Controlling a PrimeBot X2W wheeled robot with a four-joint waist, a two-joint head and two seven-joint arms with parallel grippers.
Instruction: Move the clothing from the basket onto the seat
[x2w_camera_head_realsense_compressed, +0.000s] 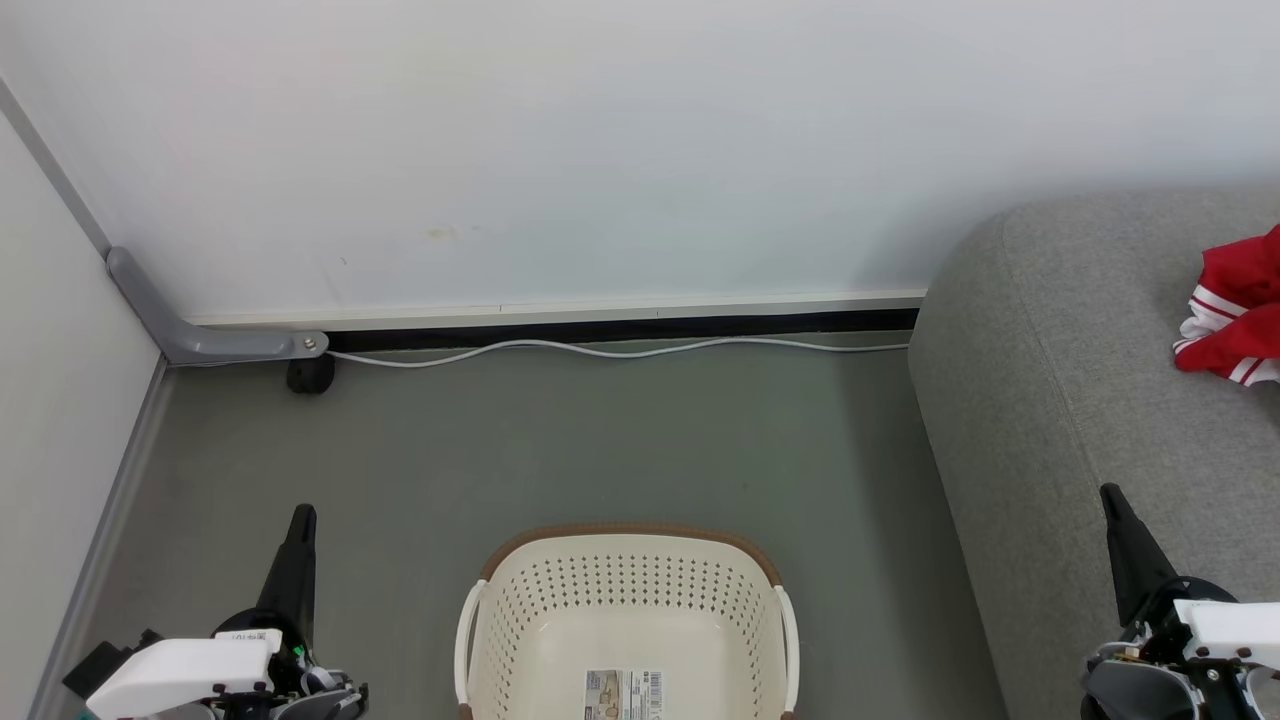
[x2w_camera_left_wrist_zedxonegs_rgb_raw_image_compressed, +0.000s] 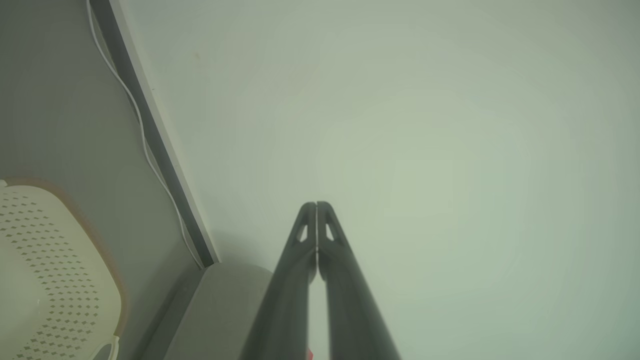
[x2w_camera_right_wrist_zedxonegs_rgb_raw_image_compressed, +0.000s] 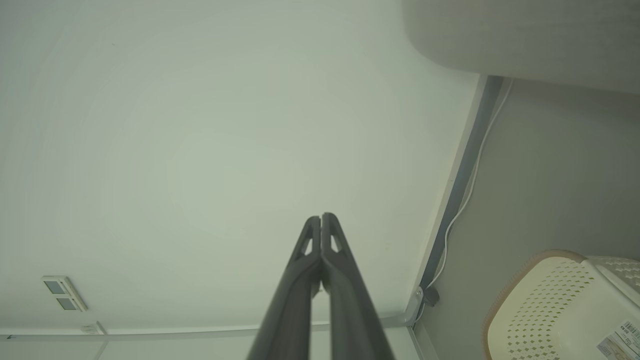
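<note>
The cream perforated basket (x2w_camera_head_realsense_compressed: 625, 590) with a brown rim stands on the floor at the bottom centre, holding nothing but the paper label (x2w_camera_head_realsense_compressed: 624, 694) on its bottom. A red garment with white stripes (x2w_camera_head_realsense_compressed: 1233, 312) lies on the grey sofa seat (x2w_camera_head_realsense_compressed: 1050, 380) at the right edge. My left gripper (x2w_camera_head_realsense_compressed: 301, 513) points up left of the basket, shut and holding nothing. Over the sofa's front part is my right gripper (x2w_camera_head_realsense_compressed: 1109, 492), also shut and holding nothing. The basket (x2w_camera_left_wrist_zedxonegs_rgb_raw_image_compressed: 50, 260) shows in the left wrist view beside the shut fingers (x2w_camera_left_wrist_zedxonegs_rgb_raw_image_compressed: 316, 205), and the basket (x2w_camera_right_wrist_zedxonegs_rgb_raw_image_compressed: 560, 305) in the right wrist view beside the shut fingers (x2w_camera_right_wrist_zedxonegs_rgb_raw_image_compressed: 321, 216).
A white wall runs across the back with a dark gap under its skirting. A white cable (x2w_camera_head_realsense_compressed: 620, 350) lies along its foot. A grey metal bracket with a black wheel (x2w_camera_head_realsense_compressed: 310, 372) sits at the left corner. Grey floor (x2w_camera_head_realsense_compressed: 600, 450) lies between basket and wall.
</note>
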